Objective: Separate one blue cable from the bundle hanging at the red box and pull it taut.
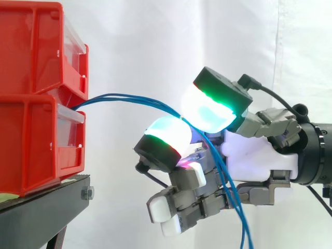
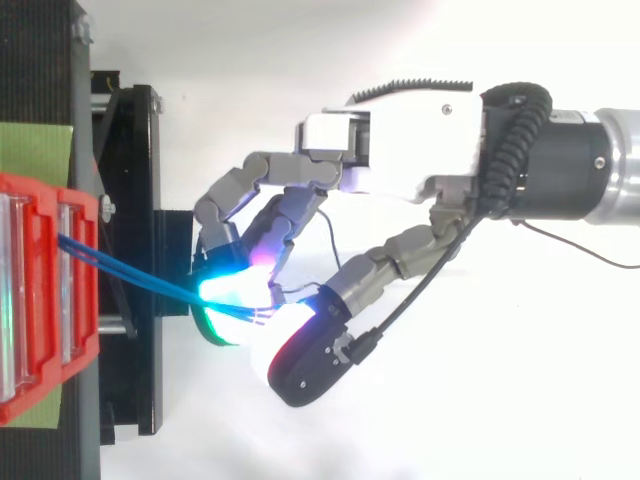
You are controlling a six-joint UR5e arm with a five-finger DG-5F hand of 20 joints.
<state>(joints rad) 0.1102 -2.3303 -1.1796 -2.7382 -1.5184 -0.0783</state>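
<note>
Beside the stacked red bins (image 1: 36, 104) on a black stand (image 1: 46, 207), the hand (image 1: 254, 155) pinches the blue cables (image 1: 129, 96) between two glowing pads. The cables run from between the bins to the pinch, then hang down past the palm.
</note>
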